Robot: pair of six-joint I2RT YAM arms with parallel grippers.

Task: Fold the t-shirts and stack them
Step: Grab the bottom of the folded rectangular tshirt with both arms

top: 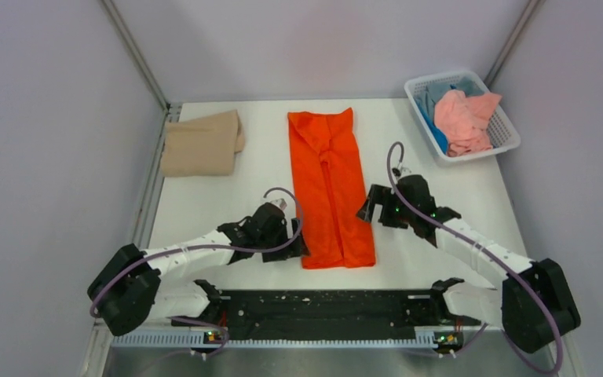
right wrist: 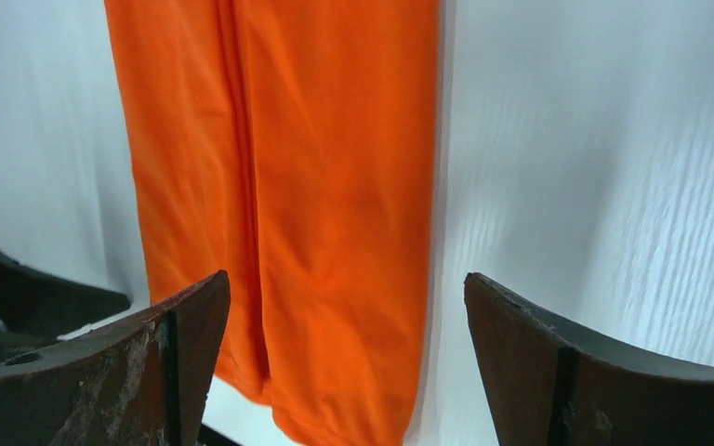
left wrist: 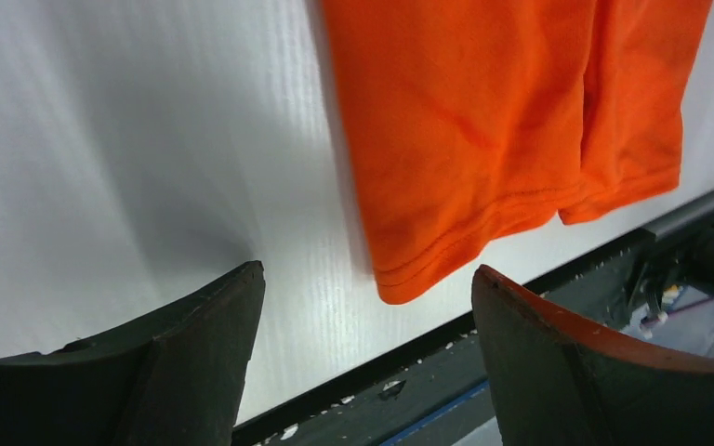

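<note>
The bright orange t-shirt [top: 331,188] lies on the table as a long narrow strip, both sides folded in, its hem toward the arms. My left gripper [top: 297,239] is open and empty just left of the hem's near corner [left wrist: 409,279]. My right gripper [top: 367,206] is open and empty just right of the strip's right edge [right wrist: 335,186]. A folded tan-beige t-shirt [top: 202,143] lies at the far left. A salmon-pink t-shirt [top: 465,119] is heaped in the basket over a blue one [top: 434,132].
The white lattice basket [top: 507,126] stands at the far right corner. A black rail [top: 322,310] runs along the near table edge between the arm bases. Grey walls close in the table on the left, back and right.
</note>
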